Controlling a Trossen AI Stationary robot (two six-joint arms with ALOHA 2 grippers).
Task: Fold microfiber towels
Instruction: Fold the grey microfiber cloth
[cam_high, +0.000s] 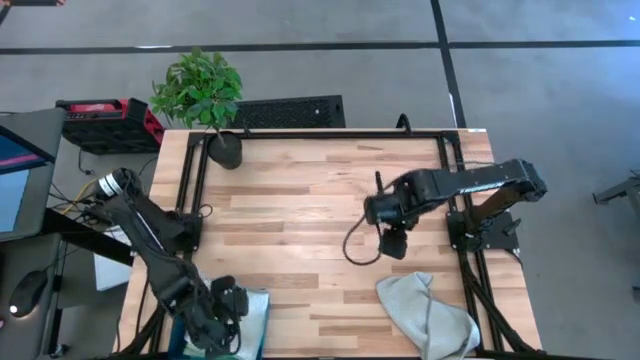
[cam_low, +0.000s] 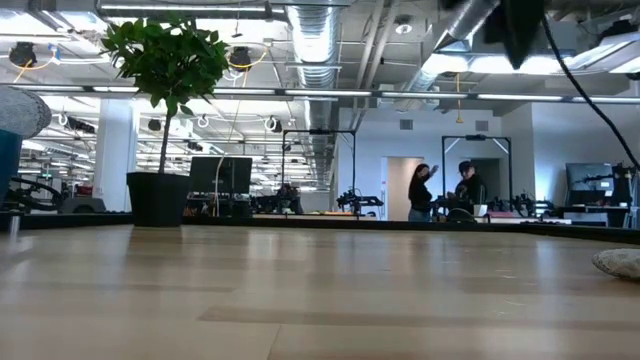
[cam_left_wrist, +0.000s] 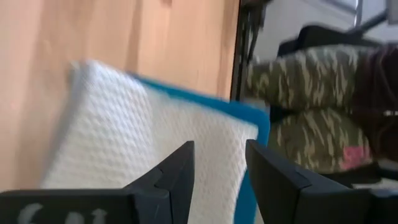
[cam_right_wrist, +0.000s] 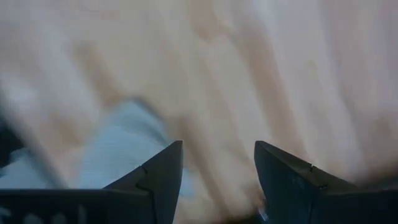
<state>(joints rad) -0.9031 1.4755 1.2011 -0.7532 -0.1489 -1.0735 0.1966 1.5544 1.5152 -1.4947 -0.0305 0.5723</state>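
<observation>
A: Where are the arms?

B: On the high view, the left gripper (cam_high: 222, 312) is down at about seven o'clock on the table (cam_high: 300, 210), over the teal bin (cam_high: 258, 318). Its wrist camera shows the fingers apart with nothing between them, and just beyond them a folded pale grey towel (cam_left_wrist: 149, 155) lying on the bin's blue edge.

A: So that one looks let go?

B: I'd judge so; open jaws over a towel lying flat in the bin suggest a drop-off spot for finished pieces.

A: And the other arm?

B: The right gripper (cam_high: 393, 240) hangs above the boards at roughly three o'clock, jaws spread and empty. A crumpled grey towel (cam_high: 425, 315) lies at five o'clock, close to its near side, and its wrist view shows a pale blue cloth (cam_right_wrist: 121, 152) beyond the fingers.

A: Why there?

B: Probably poised to fetch that heap into the bare middle for folding. The potted plant (cam_high: 203, 95) stands clear at eleven o'clock
</observation>
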